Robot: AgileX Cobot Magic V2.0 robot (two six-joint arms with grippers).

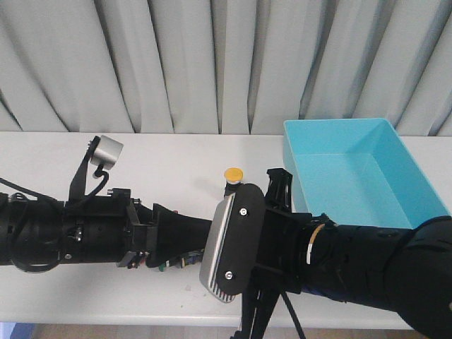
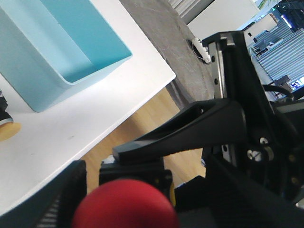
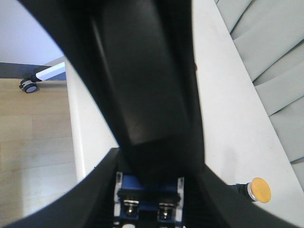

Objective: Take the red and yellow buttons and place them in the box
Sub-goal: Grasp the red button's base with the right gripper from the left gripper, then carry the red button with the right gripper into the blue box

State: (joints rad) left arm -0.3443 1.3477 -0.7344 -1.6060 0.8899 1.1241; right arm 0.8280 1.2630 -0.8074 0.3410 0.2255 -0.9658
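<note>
Left tool opening near red button, right tool's state unclear, yellow button beside box

Blurred red button cut off by frame edge; both hands visible.

One yellow button, one red button, one box, two arms.

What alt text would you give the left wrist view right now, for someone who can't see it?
A red button fills the foreground between the fingers of the left gripper, with the right arm's black hardware crowding close beside it. Beyond lie the white table with the turquoise box on it, and a yellow button cut off by the frame edge.
</note>
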